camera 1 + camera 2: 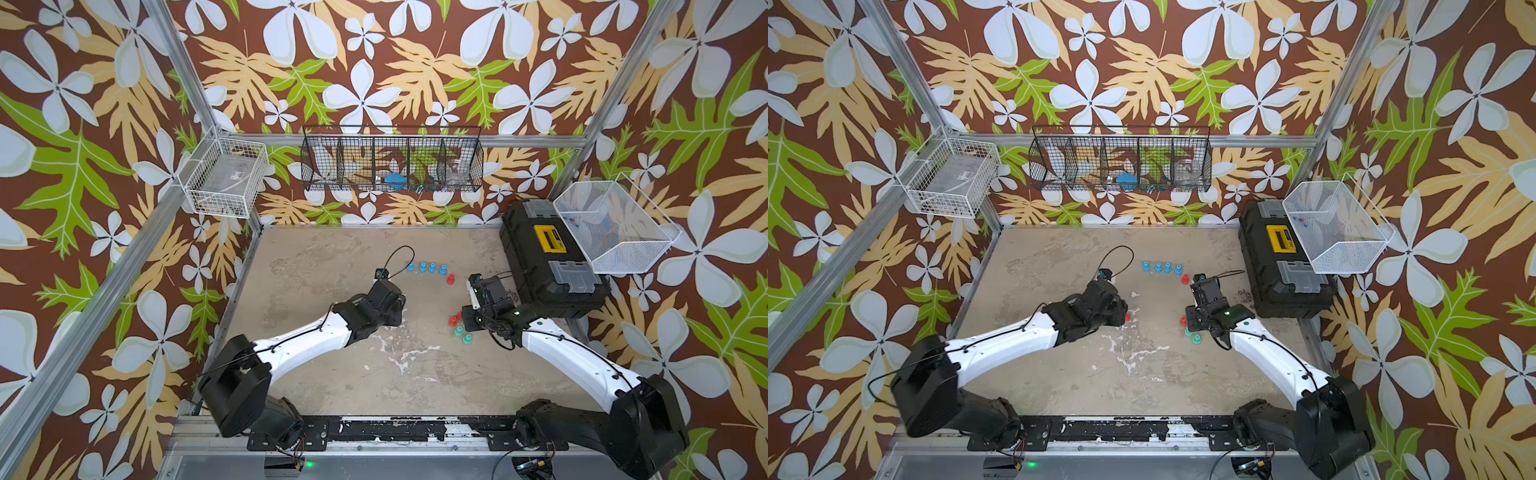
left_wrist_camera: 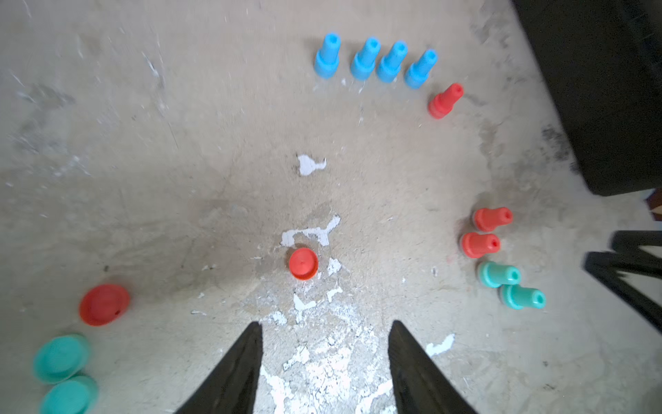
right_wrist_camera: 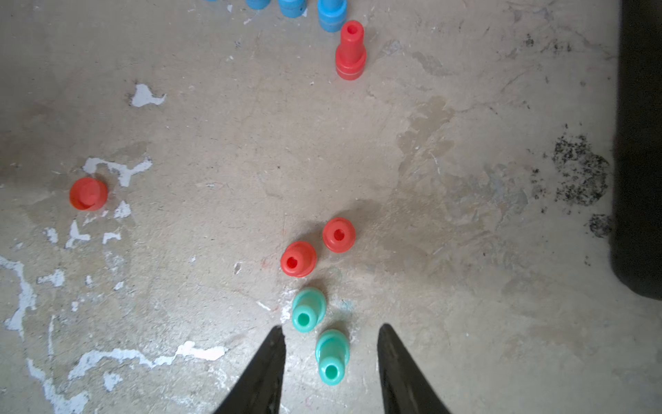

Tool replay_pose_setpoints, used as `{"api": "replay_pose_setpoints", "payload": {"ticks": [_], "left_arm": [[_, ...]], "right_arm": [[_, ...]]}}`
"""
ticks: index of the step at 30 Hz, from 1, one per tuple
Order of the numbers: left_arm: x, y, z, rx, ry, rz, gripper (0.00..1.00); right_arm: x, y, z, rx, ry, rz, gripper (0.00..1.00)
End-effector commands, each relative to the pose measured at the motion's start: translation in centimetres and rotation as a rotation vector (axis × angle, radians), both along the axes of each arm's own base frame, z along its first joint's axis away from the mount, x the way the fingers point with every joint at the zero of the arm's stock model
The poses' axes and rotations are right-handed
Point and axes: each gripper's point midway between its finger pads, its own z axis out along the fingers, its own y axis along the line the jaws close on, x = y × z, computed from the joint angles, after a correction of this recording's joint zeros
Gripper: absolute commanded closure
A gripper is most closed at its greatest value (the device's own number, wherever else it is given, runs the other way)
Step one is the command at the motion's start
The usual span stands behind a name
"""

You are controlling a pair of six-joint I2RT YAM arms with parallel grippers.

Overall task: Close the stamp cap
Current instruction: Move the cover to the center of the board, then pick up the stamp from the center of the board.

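A small red cap (image 2: 303, 263) lies on the table just ahead of my left gripper (image 2: 326, 322), which hangs open with nothing between its fingers. A second red cap (image 2: 104, 304) and two teal caps (image 2: 61, 358) lie off to one side of it. Two red stamps (image 3: 339, 234) and two teal stamps (image 3: 308, 310) stand upright with their handles up. My right gripper (image 3: 331, 327) is open; its fingers are still well above the stamps, around none of them. In a top view the red cap (image 1: 1127, 316) peeks out beside the left wrist.
Several blue stamps (image 1: 427, 268) stand in a row at the back, with a lone red stamp (image 1: 451, 279) beside them. A black toolbox (image 1: 548, 257) sits at the right edge, close to the right arm. Wire baskets (image 1: 390, 160) hang on the walls.
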Motion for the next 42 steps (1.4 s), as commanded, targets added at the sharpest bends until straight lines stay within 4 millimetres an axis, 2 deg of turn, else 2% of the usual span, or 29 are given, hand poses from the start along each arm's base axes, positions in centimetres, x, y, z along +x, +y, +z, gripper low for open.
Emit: {"api": "replay_pose_setpoints", "payload": {"ticks": [1,8,18,23,27,34,42], "left_arm": [[-0.8,2.6,1.3,0.048,-0.033,0.009,0.41],[-2.7,7.3,3.7,0.0,-0.093,0.057,0.41],[-4.5,11.7,5.4,0.015,-0.157,0.106,0.39],[-5.0,12.5,5.4,0.017,-0.167,0.118,0.39],[-5.2,12.8,4.7,0.024,-0.157,0.121,0.39],[-5.5,13.3,4.3,0.027,-0.16,0.128,0.39],[-5.5,13.4,4.6,0.022,-0.167,0.127,0.39]], "right_arm": [[0.7,-0.1,-0.3,-0.014,-0.001,-0.016,0.56],[2.1,0.1,-2.3,-0.049,0.053,-0.021,0.57],[4.3,0.1,-3.7,-0.081,0.081,-0.041,0.58],[4.7,0.2,-4.7,-0.082,0.1,-0.041,0.59],[4.8,0.3,-5.5,-0.088,0.118,-0.04,0.61],[4.9,0.4,-6.2,-0.093,0.13,-0.04,0.64],[4.8,0.1,-6.6,-0.105,0.141,-0.042,0.74]]}}
